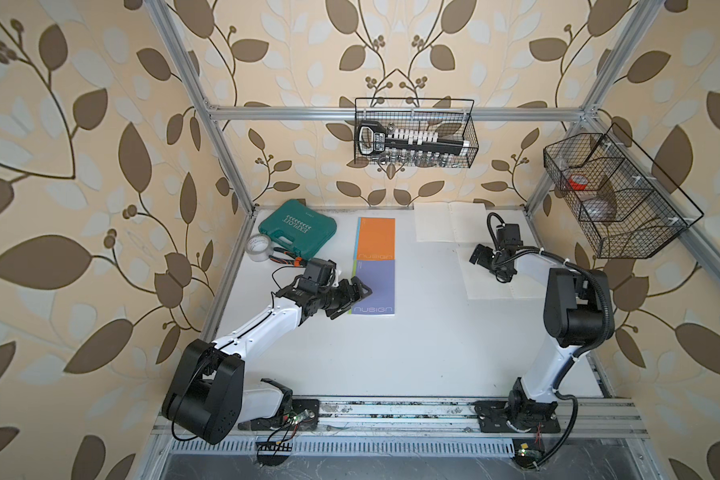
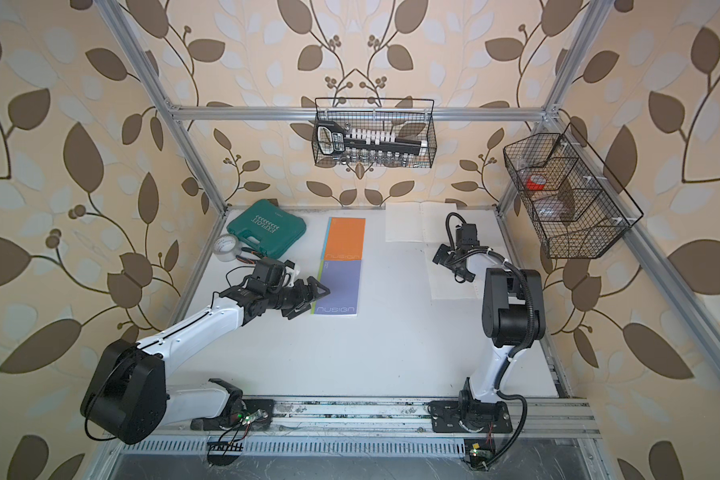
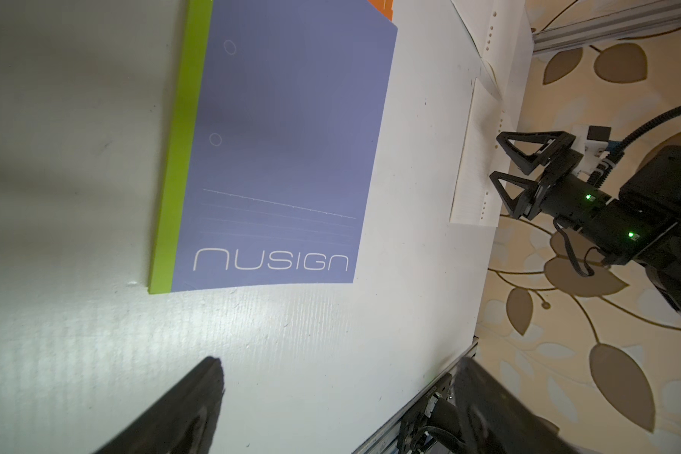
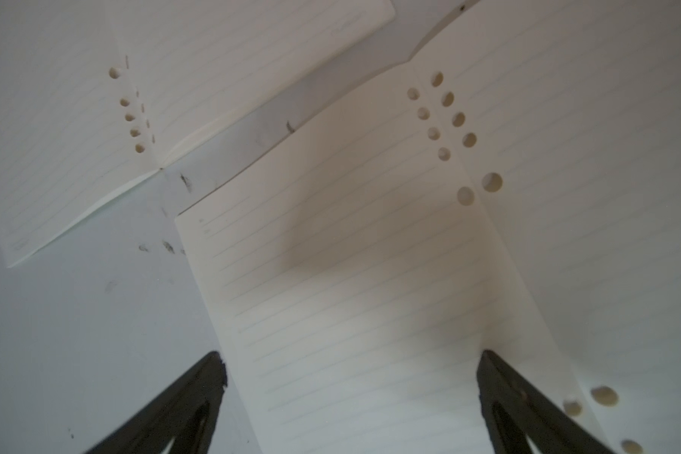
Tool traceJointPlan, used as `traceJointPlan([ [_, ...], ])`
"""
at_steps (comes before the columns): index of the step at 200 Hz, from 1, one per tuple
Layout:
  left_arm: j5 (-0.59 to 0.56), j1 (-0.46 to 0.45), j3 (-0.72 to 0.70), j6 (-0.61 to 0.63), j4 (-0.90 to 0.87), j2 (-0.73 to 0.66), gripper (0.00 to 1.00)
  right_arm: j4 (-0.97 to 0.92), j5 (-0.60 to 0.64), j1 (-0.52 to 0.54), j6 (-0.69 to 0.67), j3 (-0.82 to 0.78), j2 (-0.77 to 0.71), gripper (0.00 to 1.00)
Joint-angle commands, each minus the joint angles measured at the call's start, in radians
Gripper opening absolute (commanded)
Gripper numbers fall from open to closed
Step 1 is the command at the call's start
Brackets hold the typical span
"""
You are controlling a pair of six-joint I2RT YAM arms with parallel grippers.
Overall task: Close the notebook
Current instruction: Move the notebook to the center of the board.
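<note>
Right arm is on target: open notebook [image 1: 486, 287] lies at the right side of the table [image 1: 391, 353].
Left gripper [image 1: 356, 298] wide, empty, by the closed purple notebook [image 1: 377, 286]; right gripper [image 3: 495, 157] wide, empty, above the open left page — spine runs front-to-back just right of it.

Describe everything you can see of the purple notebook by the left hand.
The purple notebook is closed, lying flat and cover-up on the white table. Its cover looks like smooth matte card, with a lime-green strip along the spine edge, "nusign" in thin pale letters, faint ruled lines and two small circles. Its far end seems to abut the orange notebook. The open left hand sits by its spine side; no contact shows.
</note>
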Motion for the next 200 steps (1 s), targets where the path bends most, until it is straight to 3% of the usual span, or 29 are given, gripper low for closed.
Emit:
traceJointPlan([
  [1,0.021,-0.005,-0.004,-0.015,0.036,0.007,0.93,0.017,-0.049,0.013,0.027,-0.04,0.007,1.0],
  [103,0.05,-0.005,0.035,-0.036,0.092,0.117,0.93,0.116,-0.101,0.165,0.109,-0.346,-0.12,0.99],
  [200,0.055,-0.008,0.073,-0.048,0.097,0.146,0.93,0.155,-0.167,0.51,0.278,-0.343,-0.116,0.99],
])
